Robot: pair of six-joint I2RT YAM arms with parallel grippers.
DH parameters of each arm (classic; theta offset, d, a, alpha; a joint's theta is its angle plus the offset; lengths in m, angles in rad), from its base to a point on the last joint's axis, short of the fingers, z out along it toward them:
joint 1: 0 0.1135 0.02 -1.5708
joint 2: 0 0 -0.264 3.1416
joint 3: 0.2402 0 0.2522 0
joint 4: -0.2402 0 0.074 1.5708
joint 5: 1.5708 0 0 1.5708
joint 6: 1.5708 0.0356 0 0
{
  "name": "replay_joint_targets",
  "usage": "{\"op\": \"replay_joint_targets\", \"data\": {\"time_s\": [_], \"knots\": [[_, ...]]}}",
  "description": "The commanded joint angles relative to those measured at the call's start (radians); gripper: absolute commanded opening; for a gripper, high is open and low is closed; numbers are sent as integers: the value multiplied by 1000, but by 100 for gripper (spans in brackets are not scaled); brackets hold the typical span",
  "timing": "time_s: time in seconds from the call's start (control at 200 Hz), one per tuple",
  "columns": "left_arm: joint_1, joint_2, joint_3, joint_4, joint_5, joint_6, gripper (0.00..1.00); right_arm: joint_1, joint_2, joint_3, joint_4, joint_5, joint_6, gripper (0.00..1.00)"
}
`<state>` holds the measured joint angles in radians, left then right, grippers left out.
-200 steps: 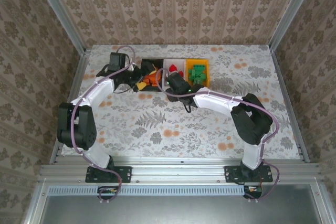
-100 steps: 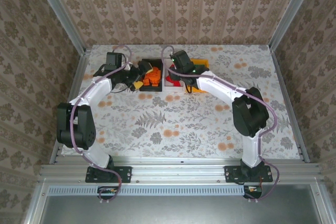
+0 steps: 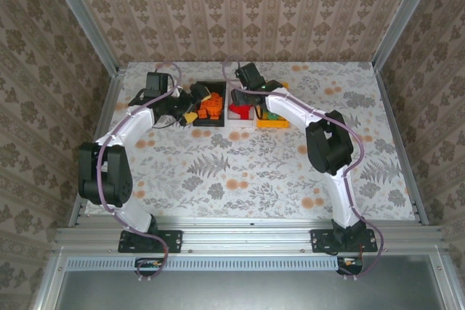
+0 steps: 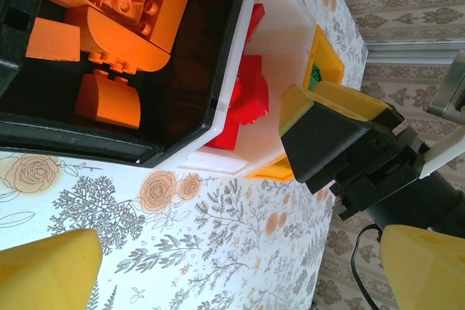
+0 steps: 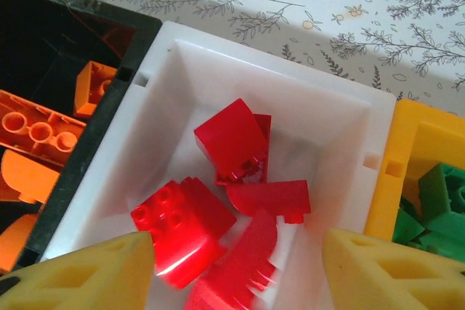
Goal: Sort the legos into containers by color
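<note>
While the left pincer (image 4: 240,266) gapes empty by the black bin (image 4: 87,139), the spread right pincer (image 5: 243,270) hangs over glossy studded red bricks (image 5: 185,226).

1. Black bin (image 5: 142,34), left of frame: orange bricks (image 5: 36,132) inside.
2. White bin (image 5: 189,70), centre: red bricks (image 5: 225,136).
3. Orange-yellow bin (image 5: 414,143), right edge: green bricks (image 5: 443,194).
4. Tabletop (image 3: 218,172): white, grey foliage print, orange blooms.
5. Walls (image 3: 240,5): beige damask pattern.
</note>
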<state>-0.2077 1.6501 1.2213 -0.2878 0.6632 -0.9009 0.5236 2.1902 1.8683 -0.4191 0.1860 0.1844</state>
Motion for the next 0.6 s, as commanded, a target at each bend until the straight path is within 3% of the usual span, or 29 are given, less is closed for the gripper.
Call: {"op": "replay_joint_targets", "data": {"time_s": [0.0,0.155,0.335,0.6], "knots": [[3,-5,30,-8,21,19,100,0,-6,58,-29,-7,4,66],[4,-15,33,-10,20,23,100,6,-86,9,-21,-9,8,67],[4,-61,61,-61,-15,85,100,46,-356,-235,108,-36,8,71],[-21,-213,93,-147,-239,242,100,144,-809,-607,258,21,-33,81]]}}
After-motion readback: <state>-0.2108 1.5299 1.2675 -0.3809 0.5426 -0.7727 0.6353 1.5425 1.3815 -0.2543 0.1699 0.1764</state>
